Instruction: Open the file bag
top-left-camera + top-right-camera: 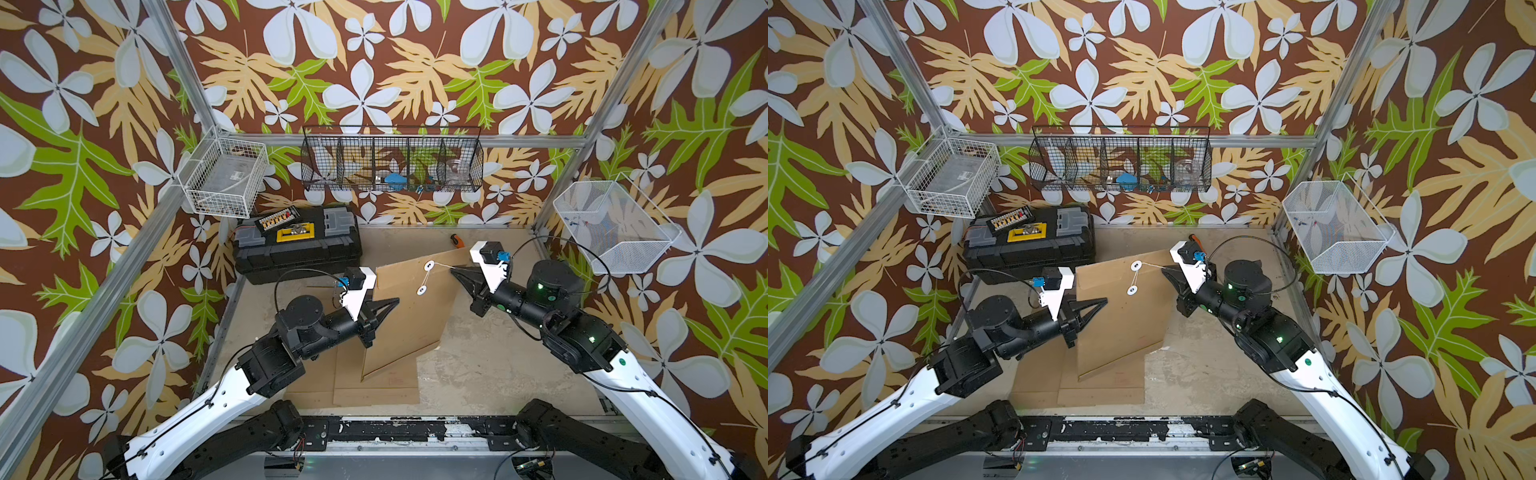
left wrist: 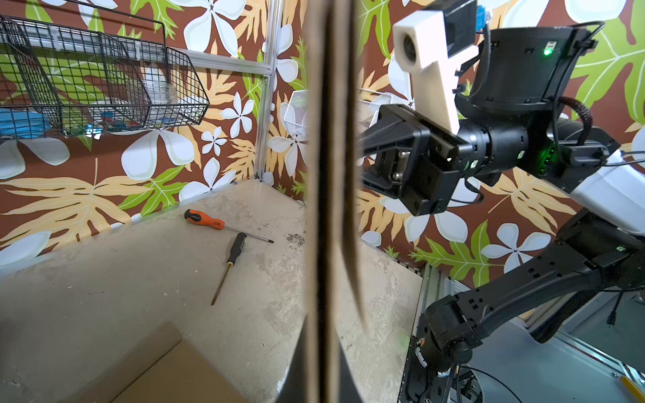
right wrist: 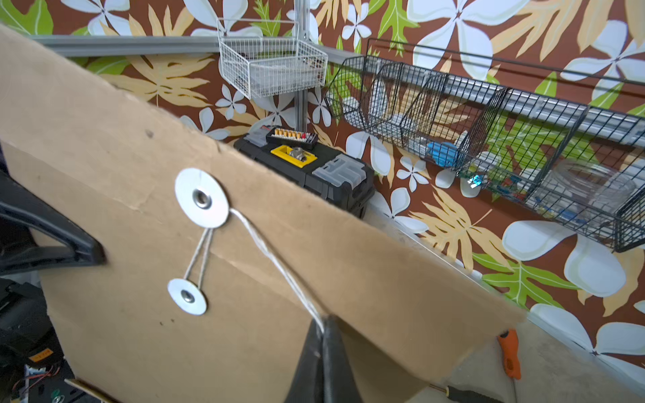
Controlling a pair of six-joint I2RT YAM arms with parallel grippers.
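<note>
Fingers of the right gripper (image 3: 323,326) are pinching shut on the string (image 3: 275,260), pulling it taut off the upper disc (image 3: 201,198). L gripper (image 1: 392,301) fingers are clamping shut on the file bag (image 1: 415,328) at its edge, holding it upright over the table (image 1: 498,365), low corner near other envelopes (image 1: 374,392) lying flat there. String is looping btwn upper and lower disc (image 3: 187,296), so the flap isn't free yet.

Risks, imo:
- Pulling straight out vs circling the disc is probably just tightening the wrap, or tearing the rivet.
- Thin string may be slipping from the tips.
- W/ a one-edge hold, the bag could be twisting or sliding out.
</note>
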